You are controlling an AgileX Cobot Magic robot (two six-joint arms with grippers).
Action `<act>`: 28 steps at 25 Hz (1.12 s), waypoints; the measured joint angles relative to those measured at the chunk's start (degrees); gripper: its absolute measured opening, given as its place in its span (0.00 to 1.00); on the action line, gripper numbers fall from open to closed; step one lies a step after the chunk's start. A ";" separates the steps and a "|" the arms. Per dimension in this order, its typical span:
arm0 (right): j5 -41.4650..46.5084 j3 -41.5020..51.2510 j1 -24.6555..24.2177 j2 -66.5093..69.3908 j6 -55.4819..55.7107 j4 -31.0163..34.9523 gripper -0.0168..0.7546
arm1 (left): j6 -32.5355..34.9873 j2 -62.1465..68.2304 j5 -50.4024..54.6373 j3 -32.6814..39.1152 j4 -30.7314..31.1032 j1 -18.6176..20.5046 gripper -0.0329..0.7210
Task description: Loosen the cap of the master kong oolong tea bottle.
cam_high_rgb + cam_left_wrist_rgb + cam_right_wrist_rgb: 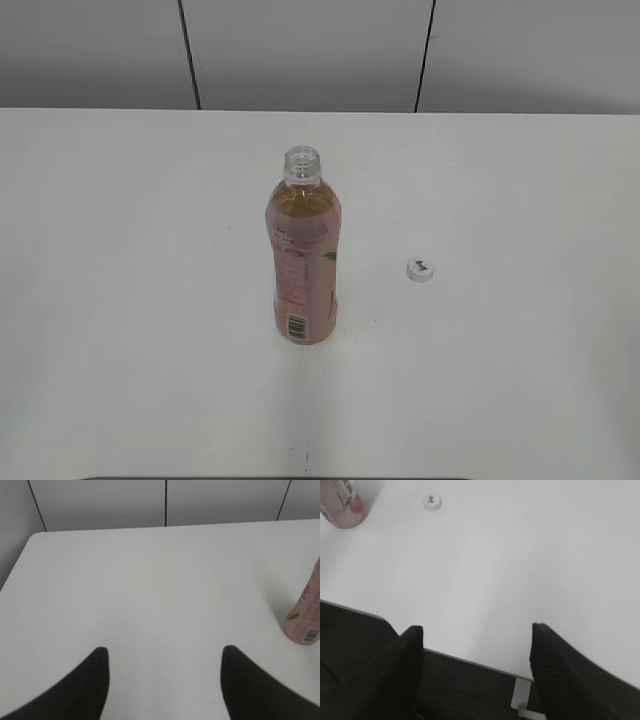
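Note:
The master kong oolong tea bottle (304, 260) stands upright near the middle of the white table, its neck open with no cap on it. Its base also shows at the right edge of the left wrist view (306, 612) and at the top left of the right wrist view (342, 502). The cap (420, 268) lies on the table to the right of the bottle; it also shows in the right wrist view (432, 502). My left gripper (164, 652) is open and empty, left of the bottle. My right gripper (477, 630) is open and empty over the table's front edge. Neither gripper shows in the exterior view.
The white table (130, 300) meets a grey panelled wall (300, 50) at the back. Its front edge (470, 660) with a dark drop below shows in the right wrist view. The table's left corner (35, 537) shows in the left wrist view.

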 joint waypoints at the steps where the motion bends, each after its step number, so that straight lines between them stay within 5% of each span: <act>1: -0.13 0.68 0.00 -2.10 0.00 0.00 0.67 | 0.00 -1.26 0.00 0.00 0.00 -0.05 0.62; 24: -1.56 1.07 0.00 -9.13 0.00 -0.12 0.62 | 0.14 -1.97 -0.16 0.13 -0.70 -0.37 0.62; 28: -1.78 1.07 -5.76 -9.13 0.00 0.23 0.62 | 0.14 -1.97 -0.22 0.13 -0.70 0.35 0.62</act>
